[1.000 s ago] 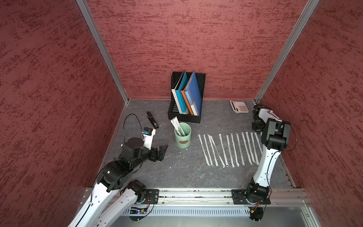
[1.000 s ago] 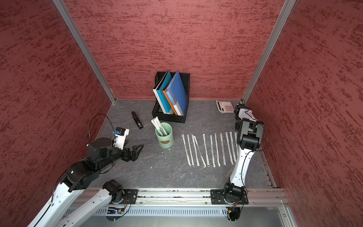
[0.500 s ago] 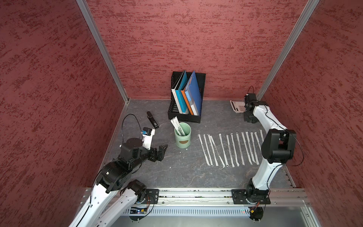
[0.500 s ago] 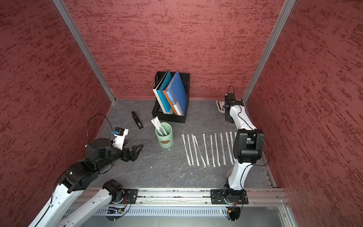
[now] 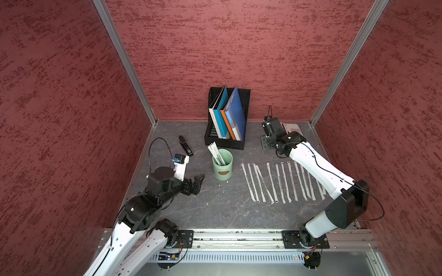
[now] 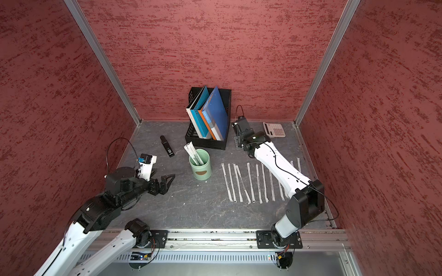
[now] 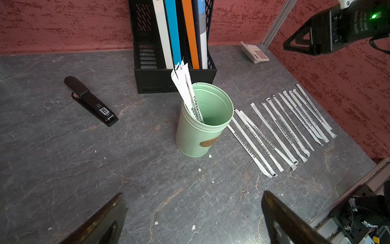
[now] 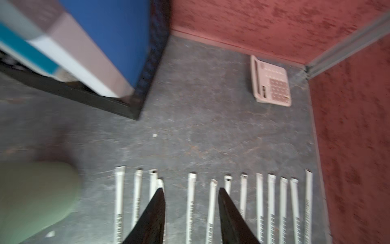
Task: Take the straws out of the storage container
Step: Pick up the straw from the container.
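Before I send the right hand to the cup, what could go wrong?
The straws lean toward the rack, so the right hand may hit it. The cup stands unheld, the open left hand apart from it; a slanted pull may tip it. The right arm crosses over the laid-out row and could scatter it.

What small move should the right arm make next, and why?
Probably carry the right gripper over to the storage container: its jaws stand apart and empty, and a few straws lean inside, sticking out above the rim.
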Controlling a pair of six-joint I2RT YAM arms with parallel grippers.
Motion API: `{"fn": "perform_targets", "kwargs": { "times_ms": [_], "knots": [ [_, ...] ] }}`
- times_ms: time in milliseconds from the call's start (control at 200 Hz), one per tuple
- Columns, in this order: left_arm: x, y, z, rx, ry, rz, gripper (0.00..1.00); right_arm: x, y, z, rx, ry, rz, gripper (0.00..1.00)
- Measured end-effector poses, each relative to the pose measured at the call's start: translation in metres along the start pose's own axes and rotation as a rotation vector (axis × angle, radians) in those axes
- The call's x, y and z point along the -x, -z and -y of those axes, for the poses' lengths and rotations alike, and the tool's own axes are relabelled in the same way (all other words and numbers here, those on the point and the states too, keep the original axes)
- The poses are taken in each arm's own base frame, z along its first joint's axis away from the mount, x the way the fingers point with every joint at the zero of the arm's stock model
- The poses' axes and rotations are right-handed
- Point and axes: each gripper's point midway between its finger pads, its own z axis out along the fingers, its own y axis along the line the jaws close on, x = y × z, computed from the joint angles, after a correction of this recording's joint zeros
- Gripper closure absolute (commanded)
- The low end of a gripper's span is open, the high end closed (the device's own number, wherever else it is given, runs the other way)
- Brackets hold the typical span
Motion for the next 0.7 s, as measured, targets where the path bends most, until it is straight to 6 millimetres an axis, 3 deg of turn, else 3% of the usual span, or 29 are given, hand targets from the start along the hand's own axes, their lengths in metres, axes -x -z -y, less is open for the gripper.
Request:
{"fn": "perform_targets", "kwargs": {
  "times_ms": [130,240,506,701],
  "knots": [
    [0.000,0.000,-0.001,0.004,0.000,0.000,0.00,0.024,0.016,-0.065,0.157,0.020,0.062,0.62],
    [0.001,0.003,-0.001,0.004,0.001,0.013,0.01,0.025,0.010,-0.108,0.260,0.030,0.057,0.64],
    [0.006,0.012,0.000,-0.004,0.002,0.053,0.00,-0.014,-0.037,-0.169,0.398,0.091,-0.075,0.67],
    [0.006,0.012,0.000,-0.004,0.002,0.053,0.00,-0.025,-0.046,-0.195,0.486,0.108,-0.101,0.67]
  ]
}}
